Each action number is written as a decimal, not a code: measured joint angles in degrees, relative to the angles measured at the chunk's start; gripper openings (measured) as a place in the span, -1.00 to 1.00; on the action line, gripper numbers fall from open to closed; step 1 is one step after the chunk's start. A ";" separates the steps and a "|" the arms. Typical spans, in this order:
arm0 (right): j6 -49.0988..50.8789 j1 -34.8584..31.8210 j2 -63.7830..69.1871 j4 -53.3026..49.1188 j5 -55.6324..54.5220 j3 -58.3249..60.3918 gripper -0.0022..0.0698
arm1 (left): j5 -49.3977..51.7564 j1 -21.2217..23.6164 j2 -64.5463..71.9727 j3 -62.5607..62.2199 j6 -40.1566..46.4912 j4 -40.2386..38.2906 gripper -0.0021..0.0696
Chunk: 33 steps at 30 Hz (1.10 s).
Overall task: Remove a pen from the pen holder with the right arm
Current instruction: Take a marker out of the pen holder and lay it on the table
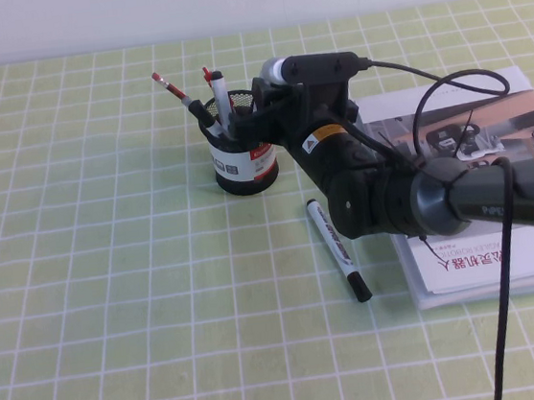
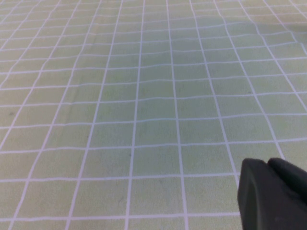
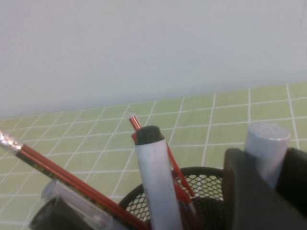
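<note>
R gripper [image 3: 271,184] on pen [image 3: 266,139], holder [image 1: 244,169] rim; L gripper [image 2: 271,194] over mat [image 2: 144,96]

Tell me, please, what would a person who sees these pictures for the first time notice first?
The right arm reaches across the green checked table to the black mesh pen holder, with the right claw at a grey pen standing among red pencils. A black-capped marker lies flat on the table near the holder, beside a booklet. The left claw hangs over the table elsewhere.
</note>
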 joint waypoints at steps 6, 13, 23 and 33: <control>0.00 0.00 0.00 0.00 0.00 0.00 -0.66 | 0.00 0.00 0.00 0.00 0.00 0.00 -0.96; -1.22 0.00 -2.56 0.12 2.40 0.00 -0.66 | 0.00 0.00 0.00 0.00 0.00 0.00 -0.96; -6.03 0.00 -10.96 -2.32 7.81 0.00 -0.67 | 0.00 0.00 0.00 0.00 0.00 0.00 -0.96; -17.39 0.00 -23.85 -3.81 25.18 0.00 -0.67 | 0.00 0.00 0.00 0.00 0.00 0.00 -0.96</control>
